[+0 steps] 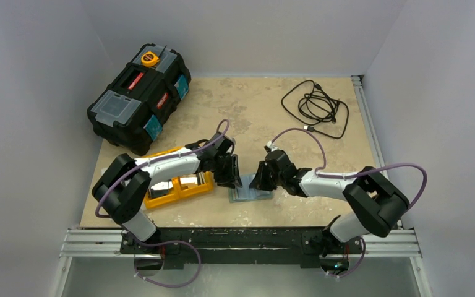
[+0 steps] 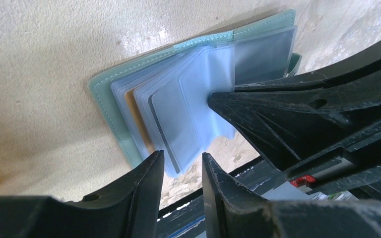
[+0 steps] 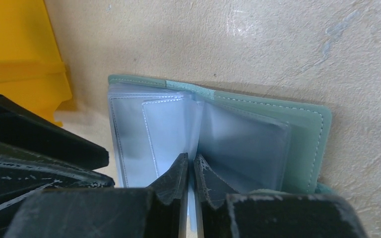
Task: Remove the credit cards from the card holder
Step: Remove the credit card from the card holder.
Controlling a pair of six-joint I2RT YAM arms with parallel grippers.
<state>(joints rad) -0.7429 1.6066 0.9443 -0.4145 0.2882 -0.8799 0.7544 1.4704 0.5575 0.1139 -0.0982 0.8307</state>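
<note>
**Left wrist view.** The card holder (image 2: 101, 91) lies open on the surface (image 2: 39, 74), its grey-green cover flat and its pages fanned up from the spine. Each page is a clear sleeve (image 2: 203, 74). One of them carries a grey credit card (image 2: 171, 121) with a dark edge. The fingers of the left claw (image 2: 181, 157) stand spread. The lower corner of the card-bearing page lies in the gap between them, and contact with either finger cannot be told. The tip of the right claw (image 2: 216, 101) meets a page.

**Right wrist view.** The right claw is pressed together, pinching one clear sleeve near the spine, and a thin pale strip of it shows between the fingers. No card can be made out here. The orange tray (image 3: 20, 44) fills the upper left corner.

**Overhead view.** The card holder sits near the front edge of the surface, between the two claws and just right of the tray. The claws hide part of its pages. A black toolbox (image 1: 139, 96) and a coiled cable (image 1: 315, 105) lie well apart at the far side.
</note>
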